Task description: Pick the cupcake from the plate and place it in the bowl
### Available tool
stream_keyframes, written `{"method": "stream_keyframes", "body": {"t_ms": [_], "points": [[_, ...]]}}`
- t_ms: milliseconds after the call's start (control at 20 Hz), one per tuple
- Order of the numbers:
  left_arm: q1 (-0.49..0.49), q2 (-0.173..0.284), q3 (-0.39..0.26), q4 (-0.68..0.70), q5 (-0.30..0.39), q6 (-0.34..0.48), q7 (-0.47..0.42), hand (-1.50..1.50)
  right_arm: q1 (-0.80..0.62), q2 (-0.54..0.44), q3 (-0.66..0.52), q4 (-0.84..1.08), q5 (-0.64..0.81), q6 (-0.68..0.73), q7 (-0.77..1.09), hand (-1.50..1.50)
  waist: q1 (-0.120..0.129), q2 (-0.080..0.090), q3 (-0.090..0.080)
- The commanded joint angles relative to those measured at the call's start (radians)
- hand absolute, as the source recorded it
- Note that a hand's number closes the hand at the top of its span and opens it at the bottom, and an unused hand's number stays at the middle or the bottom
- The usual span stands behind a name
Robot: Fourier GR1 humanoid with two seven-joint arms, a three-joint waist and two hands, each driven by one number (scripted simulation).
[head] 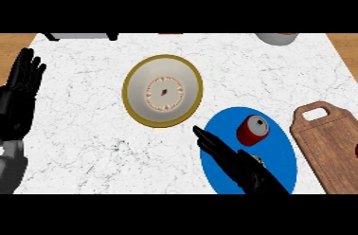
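A red soda can with a grey top lies tilted on the blue plate (280, 156) at the lower right. My right hand (237, 165) comes in from the bottom edge over the plate's left part, fingers straight and pointing up-left, just left of and below the can, not holding it. A cream bowl (163, 90) with a gold rim and patterned centre sits in the middle of the marble counter, up-left of the plate. My left hand (20, 94) rests open at the left edge, fingers up.
A wooden cutting board (332, 144) with a handle hole lies at the right edge, beside the plate. A grey pot or cup (278, 38) stands at the back right, and a dark-framed item (84, 36) at the back left.
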Motion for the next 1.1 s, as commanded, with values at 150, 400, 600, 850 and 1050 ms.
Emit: {"method": "stream_keyframes", "body": {"t_ms": [150,400,600,850,1050], "points": [[0.038,-0.018,0.081,0.059,0.063,-0.059,-0.085,0.0,0.274,-0.24,0.074,-0.262,0.237,-0.036,-0.18,-1.5,-0.009,0.011,0.002],[0.041,-0.018,0.084,0.04,0.049,-0.038,-0.063,0.0,0.377,-0.45,-0.06,-0.426,0.352,-0.055,-0.082,-1.5,-0.02,0.007,0.002],[-0.01,0.011,0.101,0.028,0.066,-0.044,0.003,0.0,0.443,-0.599,-0.229,-0.573,0.309,0.0,0.071,-1.5,-0.028,0.007,0.002],[0.021,-0.043,0.058,0.043,0.025,-0.032,-0.061,0.0,0.396,-0.822,-0.368,-0.547,0.261,0.179,0.172,-1.5,-0.029,0.01,-0.002],[0.045,-0.043,0.066,-0.009,0.037,-0.039,-0.04,0.0,0.393,-0.9,-0.397,-0.585,0.234,0.286,0.247,-1.5,-0.003,0.009,0.0]]}}
